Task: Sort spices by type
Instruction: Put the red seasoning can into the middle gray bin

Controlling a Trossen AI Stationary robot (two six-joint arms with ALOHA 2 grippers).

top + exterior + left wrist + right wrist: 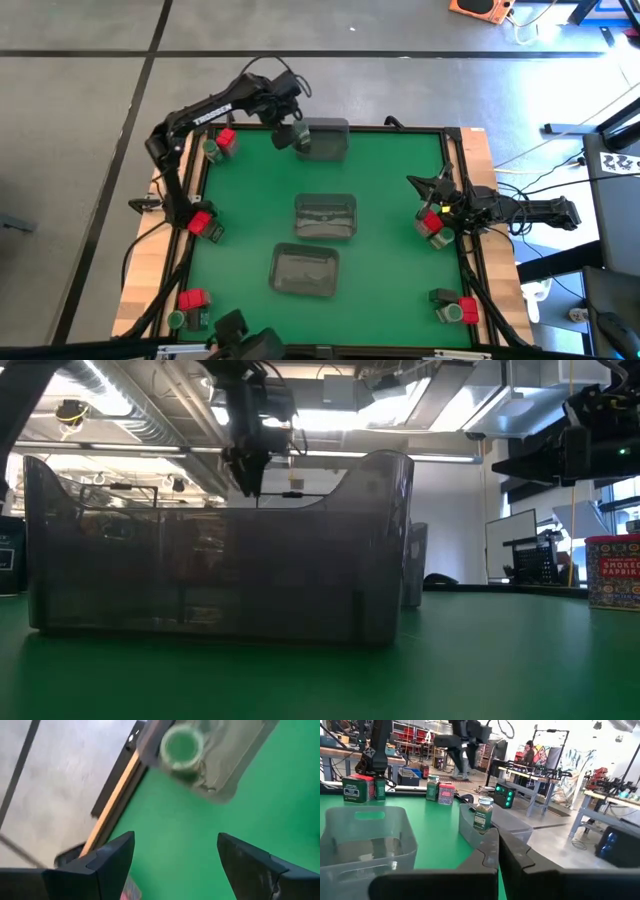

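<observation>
My left gripper (pixel 175 840) is open and hovers over the green mat just left of the far clear tray (pixel 330 142). A round green-lidded jar (pixel 182 745) stands upright inside that tray, clear of the fingers; the right wrist view shows the jar (pixel 482 815) too. My right gripper (pixel 497 852) is shut on nothing and waits at the table's right side (pixel 425 190), beside a red box and a jar (pixel 432 222). More red boxes, dark blocks and green-lidded jars stand at the far-left corner (pixel 218 143), the left edge (pixel 203 222), the near-left corner (pixel 190 300) and the near-right corner (pixel 455 308).
Two more clear trays sit mid-table: the middle one (pixel 325 217) and the near one (pixel 305 270), which fills the low view (pixel 220 550). A red paprika box (pixel 612 570) shows at the right. The wooden table frame (pixel 112 805) runs close by the far tray.
</observation>
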